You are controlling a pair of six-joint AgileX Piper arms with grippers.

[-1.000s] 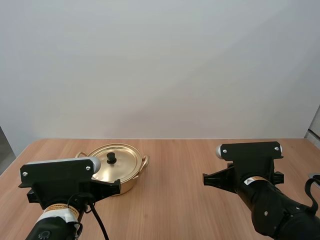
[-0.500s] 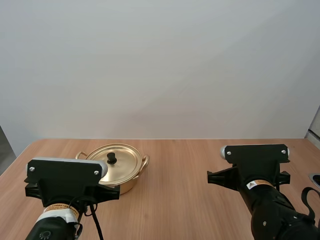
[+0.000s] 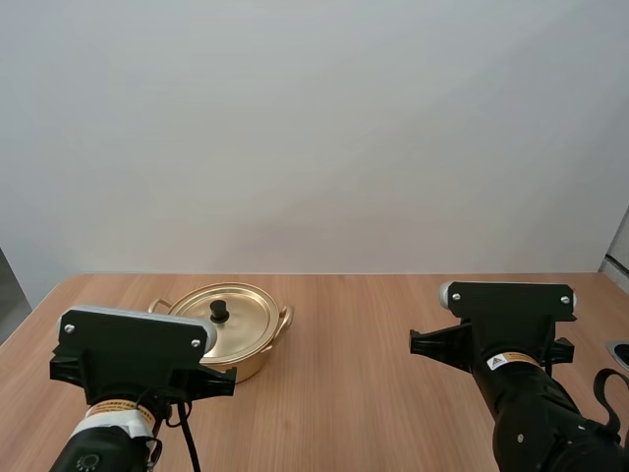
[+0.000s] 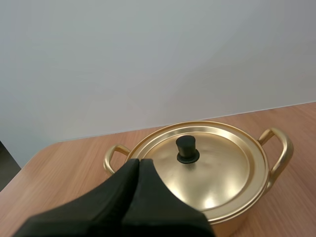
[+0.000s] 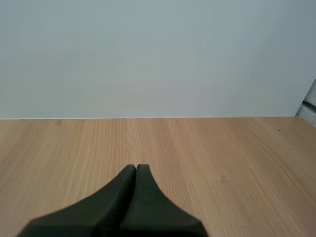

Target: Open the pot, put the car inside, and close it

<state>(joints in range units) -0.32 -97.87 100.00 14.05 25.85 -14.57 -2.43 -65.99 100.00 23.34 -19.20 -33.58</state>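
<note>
At the left near edge of the bench (image 3: 373, 393), the left arm (image 3: 133, 349) has turned a little in place over the last second, and its housing hides part of the near left side of the pot (image 3: 241, 324) in the high view. Its end effector (image 4: 138, 162) is closed on nothing, the two black fingers pressed together into one wedge. The tip is aimed at the pot's near rim and stops short of the black knob (image 4: 187, 148), which sits beyond it and a bit to the right. The pot has not shifted. It stands on the left half of the bench, toward the far edge, with both loop handles showing and the lid (image 4: 222, 158) seated flat on it. Farther right, the right arm (image 3: 511, 315) has slid a little to the right and slightly up in the same second, away from the pot. Its end effector (image 5: 136, 169) is likewise shut and empty, fingers together, pointing over plain wood toward the far edge. Both motions are small, and I read them as settling or early approach rather than a grasp: the opening step has not begun, and everything after it waits on the lid coming off. Since the left arm is the one near the pot, it looks the likelier to take the lid. For that, its fingers would have to part before they can close round the knob, and the tip must travel farther and a touch right.
</note>
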